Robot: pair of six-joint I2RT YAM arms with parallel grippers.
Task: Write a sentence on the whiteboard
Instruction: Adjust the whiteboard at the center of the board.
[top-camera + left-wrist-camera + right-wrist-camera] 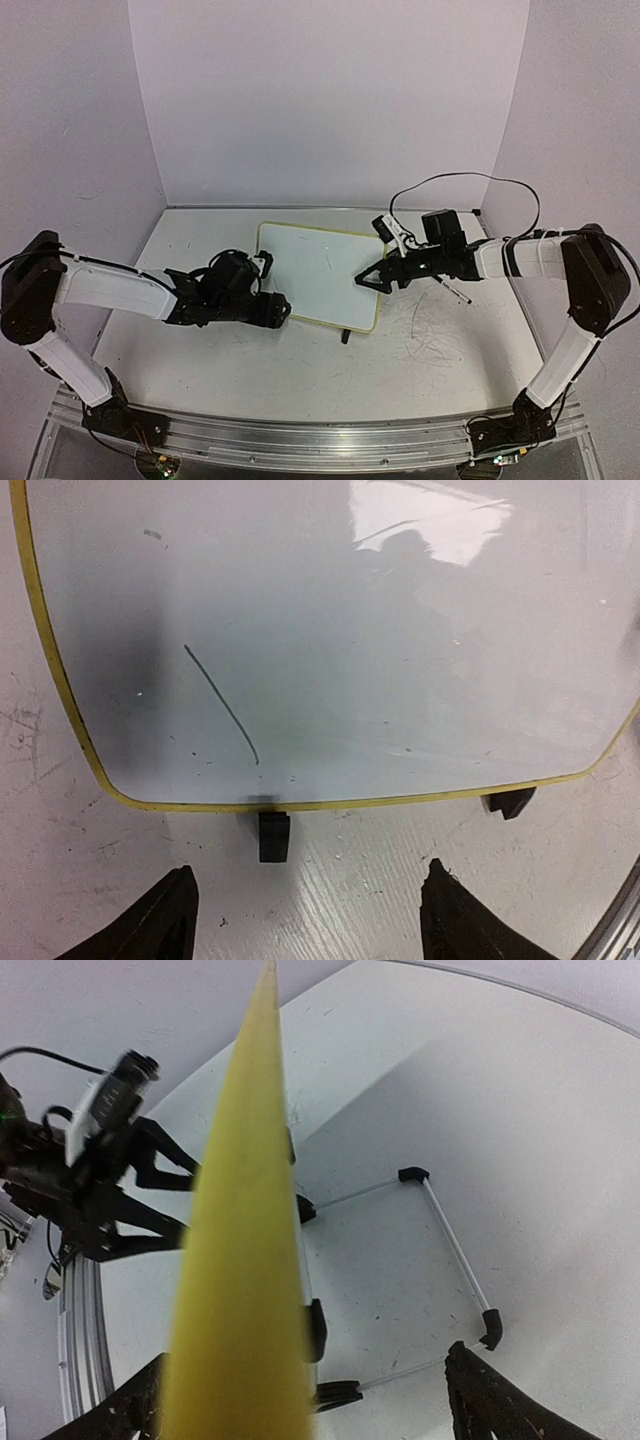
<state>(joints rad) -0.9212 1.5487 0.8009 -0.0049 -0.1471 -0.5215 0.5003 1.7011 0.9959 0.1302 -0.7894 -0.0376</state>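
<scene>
The whiteboard (318,268), white with a pale yellow rim, lies mid-table with a black foot (345,336) at its near edge. No sentence shows on it. The left wrist view shows the whiteboard (330,630) bearing only one thin black stroke (222,705). My left gripper (276,310) is open and empty at the board's near left edge, and its fingertips (160,920) rest short of the rim and a black foot (273,836). My right gripper (372,279) is open at the board's right edge. The yellow rim (245,1260) runs between its spread fingers (490,1400), close to the left one.
A thin white marker (455,291) lies on the table right of the board, beside my right arm. Grey scribble marks (432,330) cover the table near it. A thin rod frame with black corner pieces (450,1250) shows right of the rim. Walls close in on three sides.
</scene>
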